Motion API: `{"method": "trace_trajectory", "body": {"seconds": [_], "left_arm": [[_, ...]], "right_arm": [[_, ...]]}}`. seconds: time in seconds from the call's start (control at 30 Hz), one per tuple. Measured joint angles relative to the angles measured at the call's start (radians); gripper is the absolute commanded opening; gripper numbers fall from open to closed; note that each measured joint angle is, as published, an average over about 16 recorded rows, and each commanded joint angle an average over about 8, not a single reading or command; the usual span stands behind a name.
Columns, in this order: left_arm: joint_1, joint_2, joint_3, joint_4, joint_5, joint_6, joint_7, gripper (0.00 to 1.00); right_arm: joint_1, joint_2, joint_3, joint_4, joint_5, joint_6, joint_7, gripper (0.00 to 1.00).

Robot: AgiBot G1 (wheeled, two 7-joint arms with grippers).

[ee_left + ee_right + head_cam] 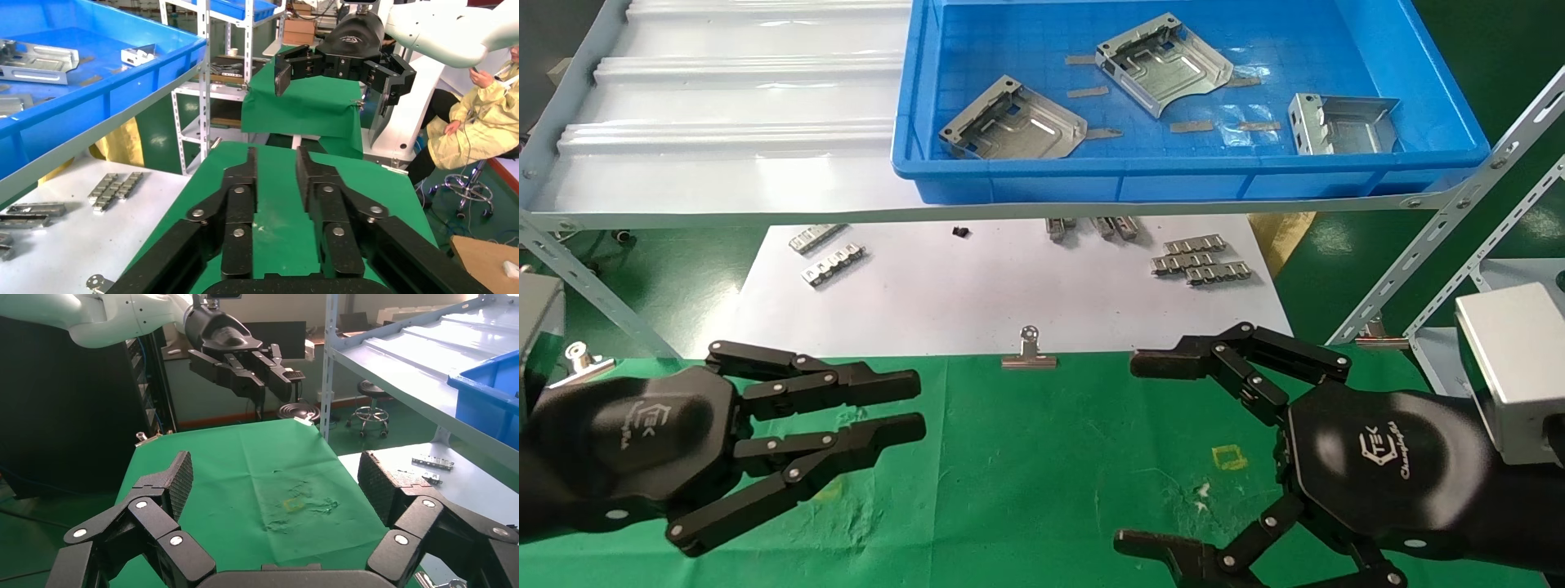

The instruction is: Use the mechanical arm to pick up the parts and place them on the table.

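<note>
Right black linked-finger claw gripper (1164, 449) hovers over the green cloth counter (1026, 474), spread wide, empty. Left gripper (919, 406) nearly closed, empty. Grey stamped sheet-metal parts (1013, 122) lie ahead and above in the blue plastic bin (1140, 175); right arm looks nearer to most of them.

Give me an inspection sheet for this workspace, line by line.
Surface: green cloth table, scuffed, with a yellow square mark; no part on it.
Job's things: three grey stamped sheet-metal parts lying in the blue plastic bin on the shelf.
Clutter: small ridged metal strips on the white sheet; silver binder clip at the cloth's edge; tan tape bits in the bin.
Grippers: left black claw gripper narrowly open, empty; right black claw gripper wide open, empty; both over the cloth.
Cables: some seen off the table.
Surroundings: metal shelving; seated person in yellow.
</note>
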Motion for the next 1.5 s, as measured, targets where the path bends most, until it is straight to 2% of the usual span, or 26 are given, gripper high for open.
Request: {"method": "trace_trajectory", "body": {"seconds": [1.5], "left_arm": [[0.000,0.000,0.000,0.000,0.000,0.000,0.000,0.00]], "right_arm": [[0.009,-0.001,0.000,0.000,-0.005,0.004,0.001,1.00]]}}
